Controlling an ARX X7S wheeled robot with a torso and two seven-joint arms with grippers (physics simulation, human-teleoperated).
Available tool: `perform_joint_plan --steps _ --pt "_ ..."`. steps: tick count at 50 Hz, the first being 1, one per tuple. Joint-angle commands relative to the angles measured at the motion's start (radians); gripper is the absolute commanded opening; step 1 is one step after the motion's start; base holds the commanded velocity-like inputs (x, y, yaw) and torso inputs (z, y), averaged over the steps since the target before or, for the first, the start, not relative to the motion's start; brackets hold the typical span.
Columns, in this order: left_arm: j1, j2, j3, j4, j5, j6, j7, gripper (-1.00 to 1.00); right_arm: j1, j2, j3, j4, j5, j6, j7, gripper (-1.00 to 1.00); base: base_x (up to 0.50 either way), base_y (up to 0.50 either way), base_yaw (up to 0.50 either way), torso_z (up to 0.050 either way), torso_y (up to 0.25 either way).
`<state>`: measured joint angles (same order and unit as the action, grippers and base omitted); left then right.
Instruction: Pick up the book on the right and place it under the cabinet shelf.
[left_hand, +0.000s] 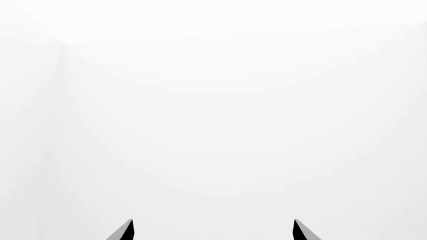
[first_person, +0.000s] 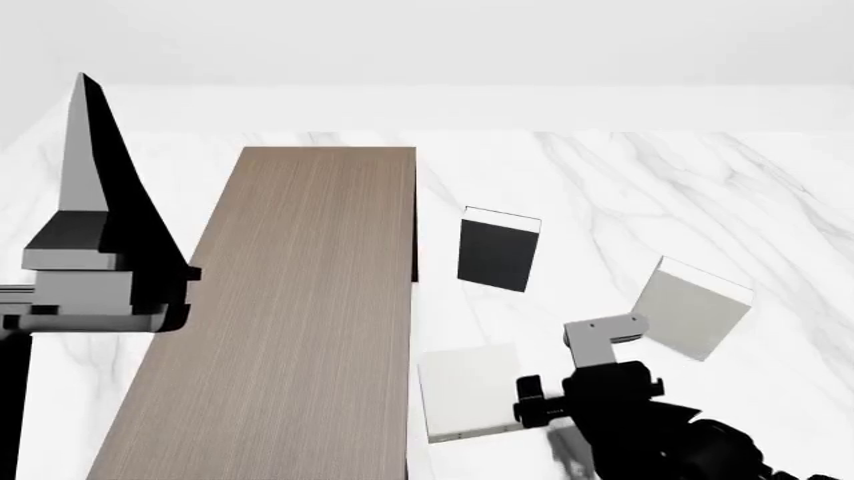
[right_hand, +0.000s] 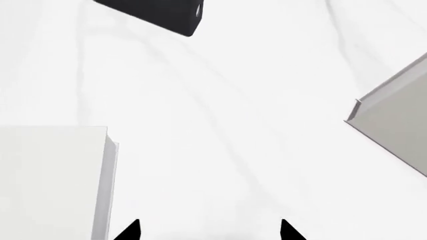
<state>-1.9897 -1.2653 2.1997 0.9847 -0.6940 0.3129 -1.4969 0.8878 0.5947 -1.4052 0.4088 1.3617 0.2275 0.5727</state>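
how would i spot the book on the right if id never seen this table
Start at the long brown cabinet shelf on the marble table; three books lie to its right. The book is the farthest right, turned at an angle. It is pale grey, unlike the black book, and slightly greyer than the off-white book beside the cabinet.

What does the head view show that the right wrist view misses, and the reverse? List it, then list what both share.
Head view only: the brown cabinet, the raised left gripper and the right arm.
Right wrist view only: the right gripper with fingertips apart over bare marble, holding nothing.
Both: the black book, the pale book beside the cabinet, the greyer tilted book and the marble table.
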Motion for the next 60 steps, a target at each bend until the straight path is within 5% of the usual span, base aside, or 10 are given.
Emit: perform_joint_plan --steps 1,60 --pt "0.012 -0.002 -0.015 -0.001 -0.003 -0.004 0.004 1.0 0.0 -0.031 -0.01 0.043 -0.002 0.007 -0.03 1.0 0.0 0.0 0.0 0.0 0.0" --pt "0.054 -0.026 -0.074 0.005 -0.01 -0.016 0.025 1.0 0.001 -0.157 -0.057 0.014 -0.048 0.043 -0.103 1.0 0.0 0.0 0.0 0.0 -0.002"
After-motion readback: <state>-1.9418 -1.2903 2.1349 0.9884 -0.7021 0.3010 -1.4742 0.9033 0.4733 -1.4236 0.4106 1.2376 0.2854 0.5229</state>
